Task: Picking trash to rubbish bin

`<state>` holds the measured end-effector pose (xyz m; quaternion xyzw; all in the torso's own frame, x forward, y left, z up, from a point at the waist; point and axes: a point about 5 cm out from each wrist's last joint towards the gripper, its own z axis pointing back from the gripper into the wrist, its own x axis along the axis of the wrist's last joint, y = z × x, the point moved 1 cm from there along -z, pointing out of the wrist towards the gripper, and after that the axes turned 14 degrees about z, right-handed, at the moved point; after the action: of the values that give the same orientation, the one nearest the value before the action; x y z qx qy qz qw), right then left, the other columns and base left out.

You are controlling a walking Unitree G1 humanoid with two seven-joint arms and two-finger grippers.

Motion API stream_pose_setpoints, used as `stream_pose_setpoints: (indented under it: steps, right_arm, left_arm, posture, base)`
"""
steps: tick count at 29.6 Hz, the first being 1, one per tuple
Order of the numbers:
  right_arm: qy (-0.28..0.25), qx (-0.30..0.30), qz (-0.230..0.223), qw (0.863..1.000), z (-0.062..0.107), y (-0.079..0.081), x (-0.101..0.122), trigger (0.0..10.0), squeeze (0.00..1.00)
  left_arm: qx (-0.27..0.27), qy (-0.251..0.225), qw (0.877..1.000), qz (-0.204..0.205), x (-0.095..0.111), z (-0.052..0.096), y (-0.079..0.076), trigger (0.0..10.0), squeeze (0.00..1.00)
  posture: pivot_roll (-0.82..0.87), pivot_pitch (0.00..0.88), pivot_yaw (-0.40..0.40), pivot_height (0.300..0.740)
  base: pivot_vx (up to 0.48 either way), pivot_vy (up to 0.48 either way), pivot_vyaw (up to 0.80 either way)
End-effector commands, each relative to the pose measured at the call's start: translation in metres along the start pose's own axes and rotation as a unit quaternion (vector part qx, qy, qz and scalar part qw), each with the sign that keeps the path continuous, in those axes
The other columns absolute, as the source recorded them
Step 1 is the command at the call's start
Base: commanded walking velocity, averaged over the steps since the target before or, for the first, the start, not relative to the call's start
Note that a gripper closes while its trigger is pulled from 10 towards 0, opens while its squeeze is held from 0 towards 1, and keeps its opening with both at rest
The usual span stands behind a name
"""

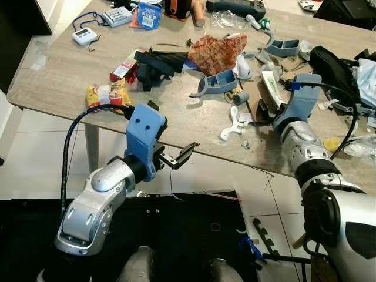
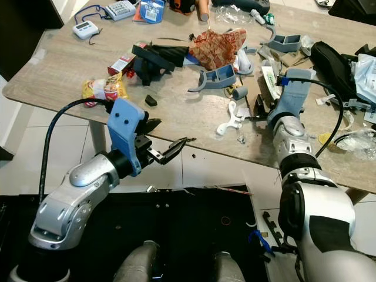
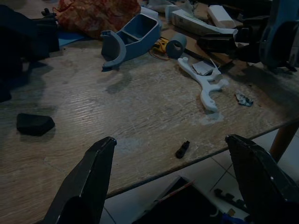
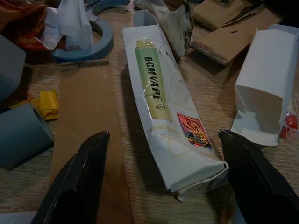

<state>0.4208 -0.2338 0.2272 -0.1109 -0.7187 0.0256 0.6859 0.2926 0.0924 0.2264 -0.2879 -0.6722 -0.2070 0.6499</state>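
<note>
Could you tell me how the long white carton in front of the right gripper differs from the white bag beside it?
The long white carton is narrow, printed with a green tube picture and a colourful sticker; the white bag is blank and shorter. The carton's near end is crumpled; the bag has a folded side. Both lie on the table, only the carton between the open right gripper's fingers.

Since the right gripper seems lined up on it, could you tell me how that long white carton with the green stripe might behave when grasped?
The white carton, lying flat between the open right gripper fingers, looks creased and dented, so it is probably thin card, light and easily crushed. Its near end looks torn, so it may buckle there.
</note>
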Motion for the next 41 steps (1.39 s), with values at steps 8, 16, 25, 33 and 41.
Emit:
stream_pose_setpoints:
  steps: [8, 16, 25, 33, 41]
  right_arm:
    - [0.033, 0.011, -0.004, 0.999, 0.005, 0.005, -0.022, 0.0, 0.0]
    - [0.022, 0.005, -0.008, 1.0, 0.005, 0.006, -0.02, 0.0, 0.0]
    - [-0.055, 0.026, -0.038, 0.997, 0.0, 0.014, 0.011, 0.0, 0.0]
    - [-0.205, 0.018, -0.064, 0.976, 0.005, 0.01, 0.056, 0.0, 0.0]
    - [-0.254, -0.06, -0.063, 0.963, 0.025, -0.019, 0.052, 0.0, 0.0]
  left_arm:
    - [0.009, 0.008, 1.0, -0.007, -0.003, 0.004, 0.004, 10.0, 0.0]
    - [0.015, 0.0, 1.0, -0.002, -0.004, 0.002, 0.003, 10.0, 0.0]
    - [0.029, -0.022, 0.999, 0.002, -0.002, -0.002, 0.005, 10.0, 0.0]
    - [0.026, -0.038, 0.999, 0.014, 0.002, -0.012, 0.009, 10.0, 0.0]
    - [0.0, -0.028, 1.0, -0.004, -0.007, -0.033, 0.003, 10.0, 0.0]
  posture:
    - [0.32, 0.346, -0.032, 0.74]
    - [0.3, 0.337, -0.046, 0.74]
    - [0.27, 0.295, -0.061, 0.74]
    - [0.2, 0.229, 0.057, 0.74]
    - [0.08, 0.21, 0.042, 0.74]
  base:
    - [0.0, 0.0, 0.0]
    - [0.0, 0.0, 0.0]
    - [0.0, 0.0, 0.0]
    - [0.0, 0.0, 0.0]
    - [0.0, 0.0, 0.0]
